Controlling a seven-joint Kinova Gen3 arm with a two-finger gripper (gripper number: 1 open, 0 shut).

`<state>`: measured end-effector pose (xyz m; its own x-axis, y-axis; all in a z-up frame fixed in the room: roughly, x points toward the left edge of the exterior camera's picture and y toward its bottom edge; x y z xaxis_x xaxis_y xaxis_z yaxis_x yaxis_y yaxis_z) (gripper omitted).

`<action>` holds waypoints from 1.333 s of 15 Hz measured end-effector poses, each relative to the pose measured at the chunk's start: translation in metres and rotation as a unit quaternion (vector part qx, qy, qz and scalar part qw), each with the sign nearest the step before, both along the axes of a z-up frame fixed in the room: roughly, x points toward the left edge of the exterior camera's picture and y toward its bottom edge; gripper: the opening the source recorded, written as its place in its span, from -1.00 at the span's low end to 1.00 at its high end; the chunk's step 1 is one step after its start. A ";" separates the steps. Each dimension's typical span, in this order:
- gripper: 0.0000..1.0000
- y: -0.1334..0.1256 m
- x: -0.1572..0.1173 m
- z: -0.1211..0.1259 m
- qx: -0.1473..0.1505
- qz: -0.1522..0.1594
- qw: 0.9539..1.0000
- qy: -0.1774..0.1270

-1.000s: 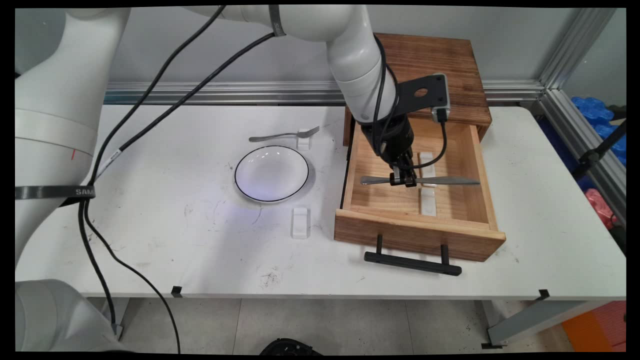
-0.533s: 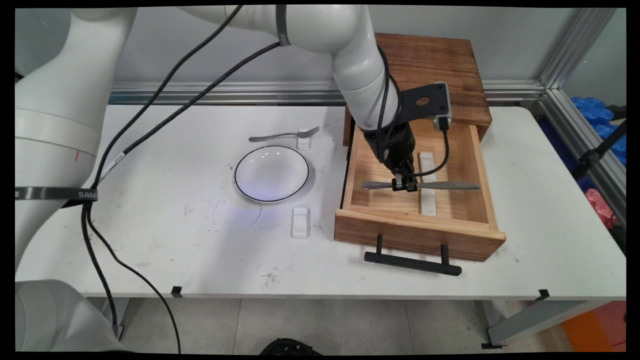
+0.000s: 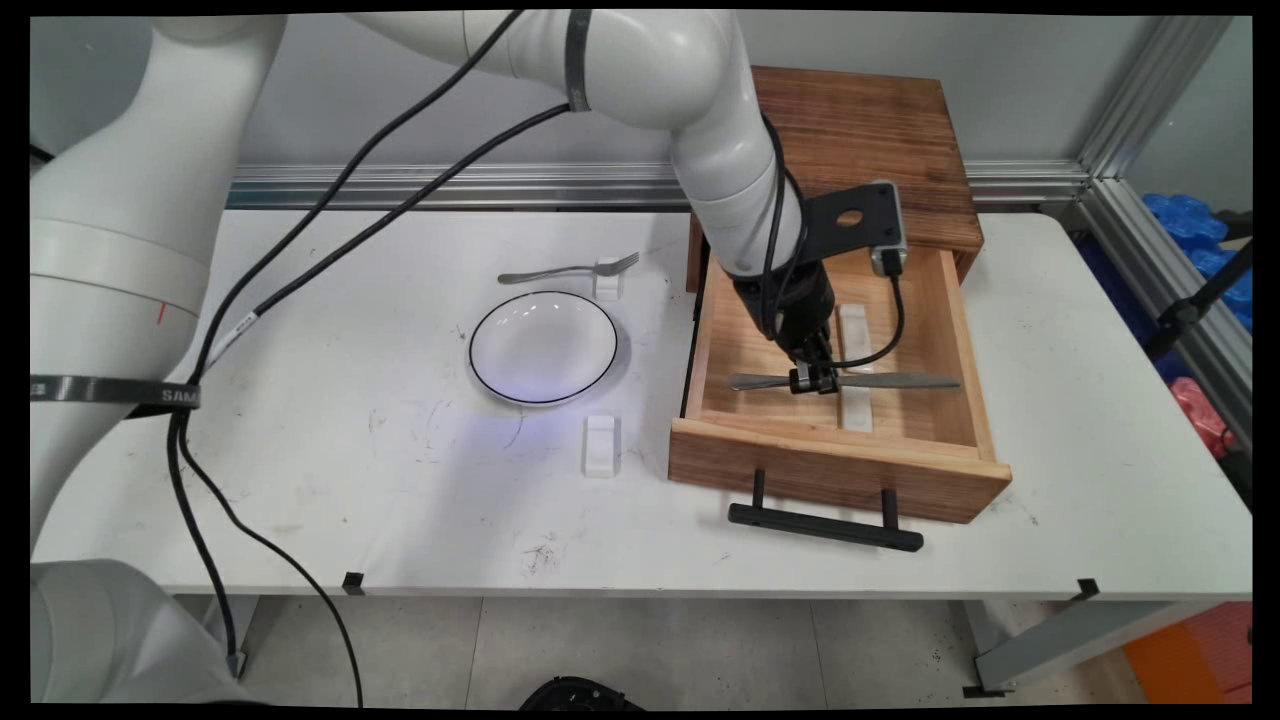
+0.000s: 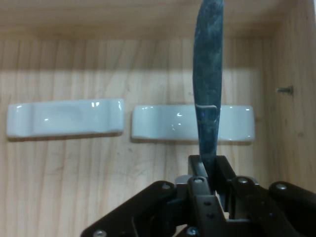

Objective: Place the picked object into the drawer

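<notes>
Inside the open light wooden drawer (image 3: pixel 940 330), black two-finger gripper (image 3: pixel 812 381) with fingers clamped on grey metal knife (image 3: pixel 900 381), blade seemingly just over a white ceramic rest (image 4: pixel 192 122), second white rest (image 4: pixel 64 117) beside

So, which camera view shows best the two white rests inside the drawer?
The hand view: both white rests lie end to end on the drawer floor, with the knife crossing over one. The main view shows them only as a thin white strip, partly hidden behind the gripper and the knife.
</notes>
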<state>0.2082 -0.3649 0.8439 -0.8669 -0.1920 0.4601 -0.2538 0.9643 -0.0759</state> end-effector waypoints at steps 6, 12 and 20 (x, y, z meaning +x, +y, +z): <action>-1.00 -0.002 -0.001 -0.009 0.002 0.005 1.000 0.000; -1.00 -0.004 -0.001 -0.016 0.005 0.004 1.000 0.000; -1.00 -0.007 0.000 -0.025 0.005 0.000 1.000 -0.001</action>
